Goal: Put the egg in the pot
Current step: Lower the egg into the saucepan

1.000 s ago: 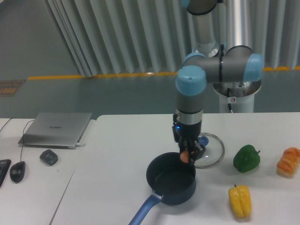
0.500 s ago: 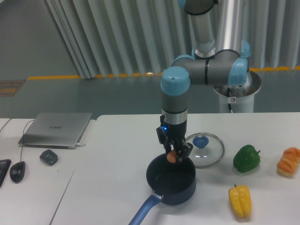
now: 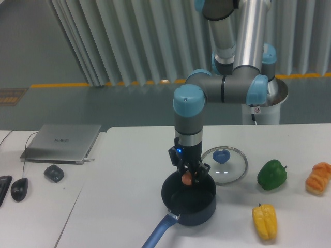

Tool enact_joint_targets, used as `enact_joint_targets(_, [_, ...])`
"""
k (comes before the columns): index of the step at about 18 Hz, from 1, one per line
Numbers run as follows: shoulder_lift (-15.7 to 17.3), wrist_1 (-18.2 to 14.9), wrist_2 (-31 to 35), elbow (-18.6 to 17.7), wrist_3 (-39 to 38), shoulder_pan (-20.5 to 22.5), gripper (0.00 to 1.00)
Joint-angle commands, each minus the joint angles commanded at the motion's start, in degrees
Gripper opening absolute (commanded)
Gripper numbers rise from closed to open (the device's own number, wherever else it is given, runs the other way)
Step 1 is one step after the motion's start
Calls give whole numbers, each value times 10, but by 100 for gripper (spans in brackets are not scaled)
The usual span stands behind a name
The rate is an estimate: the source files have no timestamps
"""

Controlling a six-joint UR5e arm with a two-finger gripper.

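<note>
Egg (image 3: 186,179) sits pinched between your tool (image 3: 188,178) fingers, closed on it, hanging just over the far rim of the pot (image 3: 188,197). You see the navy pot on the bench (image 3: 129,175) with its blue handle (image 3: 159,232) pointing toward the near left. Glass lid (image 3: 224,165) lies just right of the pot. Farther right you have a green pepper (image 3: 272,174), a yellow pepper (image 3: 265,221) and an orange bread-like item (image 3: 318,177). Laptop (image 3: 63,142) and mouse (image 3: 19,188) are well off left.
</note>
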Motion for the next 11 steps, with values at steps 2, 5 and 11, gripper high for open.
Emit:
enact_joint_targets(2, [-2,0,-1,0,-5,-1,46])
enact_joint_targets(5, [-6,0,-1,-1,-6,-1,46])
enact_joint_targets(11, [-18,9,-1,-3,-7,-2,47])
